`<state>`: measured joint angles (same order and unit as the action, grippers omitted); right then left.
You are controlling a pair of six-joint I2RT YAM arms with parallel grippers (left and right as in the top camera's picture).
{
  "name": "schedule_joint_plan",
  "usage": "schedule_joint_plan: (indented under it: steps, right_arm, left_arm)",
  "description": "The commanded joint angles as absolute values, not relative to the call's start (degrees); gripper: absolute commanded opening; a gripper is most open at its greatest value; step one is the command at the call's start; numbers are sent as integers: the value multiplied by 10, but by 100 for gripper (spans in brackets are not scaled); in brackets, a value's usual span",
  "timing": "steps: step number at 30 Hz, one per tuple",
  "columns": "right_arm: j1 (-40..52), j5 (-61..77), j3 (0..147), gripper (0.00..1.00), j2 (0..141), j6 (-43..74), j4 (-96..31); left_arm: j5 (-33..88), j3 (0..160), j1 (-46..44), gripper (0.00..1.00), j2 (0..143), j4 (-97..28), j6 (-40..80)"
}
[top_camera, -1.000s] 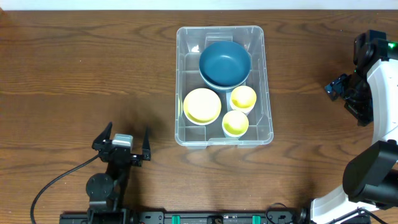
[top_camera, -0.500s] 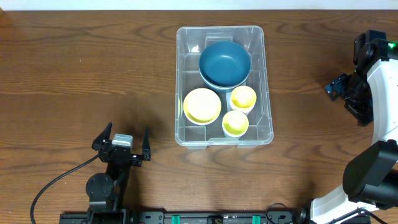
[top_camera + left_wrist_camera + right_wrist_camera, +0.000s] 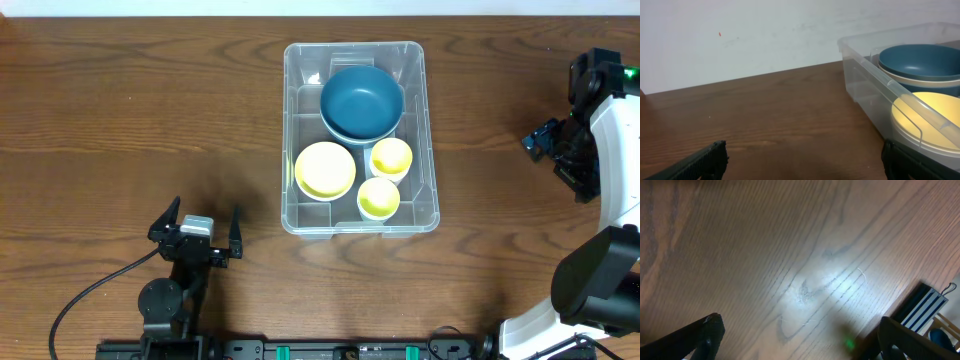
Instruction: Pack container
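The clear plastic container [image 3: 292, 138] stands at the middle of the table. Inside it are a blue bowl [image 3: 362, 101] stacked on a pale one, a yellow plate-like bowl [image 3: 325, 169] and two small yellow cups [image 3: 390, 157] [image 3: 379, 198]. In the left wrist view the container [image 3: 865, 80] is at the right with the blue bowl [image 3: 920, 59] and yellow bowl [image 3: 927, 112] inside. My left gripper [image 3: 196, 228] [image 3: 802, 157] is open and empty, left of the container near the front edge. My right gripper [image 3: 548, 140] [image 3: 800, 335] is open and empty, far right over bare wood.
The table is dark wood [image 3: 130, 110]. The right wrist view shows the table's edge [image 3: 890, 310] and a striped item beyond it [image 3: 922, 305]. A black cable [image 3: 90, 295] runs from the left arm's wrist.
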<state>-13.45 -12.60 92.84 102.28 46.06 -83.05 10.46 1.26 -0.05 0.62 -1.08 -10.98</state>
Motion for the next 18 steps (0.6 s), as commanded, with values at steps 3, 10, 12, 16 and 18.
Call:
schedule_joint_plan:
  steps: [3, 10, 12, 16, 18]
  right_arm:
    - [-137, -133, 929, 99, 1025, 467, -830]
    - [-129, -132, 929, 99, 955, 467, -830]
    - [-121, -133, 929, 99, 912, 467, -830]
    - [-105, -133, 929, 99, 818, 467, -830]
    - [-100, -133, 929, 99, 772, 467, -830]
  left_arm:
    - [111, 2, 2, 98, 3, -29, -115]
    - [111, 2, 2, 98, 3, -29, -115]
    - [111, 2, 2, 98, 3, -29, -115]
    - [111, 2, 2, 98, 3, -29, -115]
    - [111, 2, 2, 98, 3, -29, -115]
